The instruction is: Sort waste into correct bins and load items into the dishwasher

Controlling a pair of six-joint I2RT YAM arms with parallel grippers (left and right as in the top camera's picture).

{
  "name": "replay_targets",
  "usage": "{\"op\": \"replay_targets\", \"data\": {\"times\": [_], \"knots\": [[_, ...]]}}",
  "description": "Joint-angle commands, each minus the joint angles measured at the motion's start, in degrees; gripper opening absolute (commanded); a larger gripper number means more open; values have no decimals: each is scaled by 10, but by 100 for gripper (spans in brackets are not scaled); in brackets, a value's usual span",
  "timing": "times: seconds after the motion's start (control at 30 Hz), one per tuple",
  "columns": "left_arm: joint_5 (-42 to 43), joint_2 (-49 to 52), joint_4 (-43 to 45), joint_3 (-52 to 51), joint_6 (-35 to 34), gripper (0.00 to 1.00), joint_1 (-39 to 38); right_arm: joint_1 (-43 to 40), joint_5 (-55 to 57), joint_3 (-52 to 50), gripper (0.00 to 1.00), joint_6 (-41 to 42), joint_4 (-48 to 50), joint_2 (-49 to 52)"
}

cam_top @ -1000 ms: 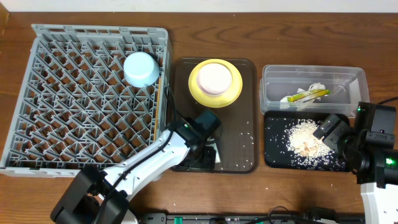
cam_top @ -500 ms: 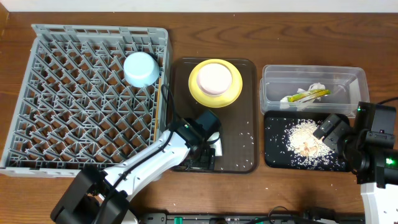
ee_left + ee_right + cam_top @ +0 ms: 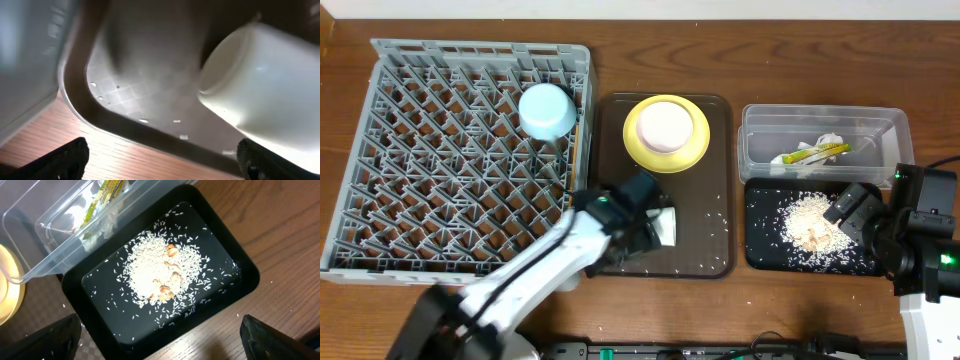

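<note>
A brown wooden table [image 3: 740,70] is carrying four things. A grey rack [image 3: 470,47] is sitting at the left end, taking up most of that side. A brown tray [image 3: 700,225] is lying just beside it, in the middle. At the right, a clear tub [image 3: 820,112] is sitting toward the far edge, and a black tray [image 3: 760,250] is lying just in front of it, their long sides nearly touching.
</note>
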Motion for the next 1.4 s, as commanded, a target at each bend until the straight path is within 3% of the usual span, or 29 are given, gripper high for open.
{"op": "replay_targets", "data": {"times": [0.0, 0.13, 0.3, 0.57, 0.87, 1.03, 1.13, 1.27, 1.3, 1.37], "knots": [[-16, -94, 12, 0, -128, 95, 24, -5, 0, 5, 99, 1, -1, 0], [-45, -134, 55, -10, -222, 83, 14, -5, 0, 5, 99, 1, 0, 0], [-71, -80, 136, -35, -325, 83, -12, -5, 0, 5, 99, 1, -1, 0], [-86, 59, 307, -35, -329, 84, 4, -5, 0, 5, 99, 1, -1, 0], [-84, 80, 271, -35, -325, 89, 15, -5, 0, 5, 99, 1, -1, 0], [-60, 66, 334, -30, -217, 90, 20, -5, 0, 5, 99, 1, -1, 0], [-54, 44, 340, -2, -122, 96, 21, -5, 0, 5, 99, 1, 0, 0], [42, 19, 337, 77, 203, 98, 21, -5, 0, 5, 99, 1, -1, 0], [55, 17, 324, 99, 244, 98, 21, -5, 0, 5, 99, 1, -1, 0], [44, 19, 258, 154, 249, 98, 24, -5, 0, 5, 99, 1, -1, 0]]}}
